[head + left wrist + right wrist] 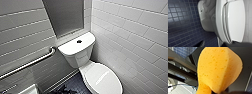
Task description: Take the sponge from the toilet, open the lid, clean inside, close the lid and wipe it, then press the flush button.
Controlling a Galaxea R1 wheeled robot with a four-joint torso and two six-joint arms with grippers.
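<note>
The white toilet (75, 56) stands in a tiled corner with its oval lid (103, 77) down. The dark round flush button (79, 41) sits in the middle of the tank top. In the left wrist view the bowl's side (206, 21) and the closed lid (236, 20) are close by, and nothing is held there. The orange sponge (218, 69) looms large in the right wrist view, folded and pinched at one end where my right gripper (218, 92) is shut on it.
A metal grab bar (27, 64) runs along the left wall. White tiled walls (135, 37) close in on the toilet's right and back. A grey panel (65, 15) sits above the tank. The floor (180, 18) is small dark blue tiles.
</note>
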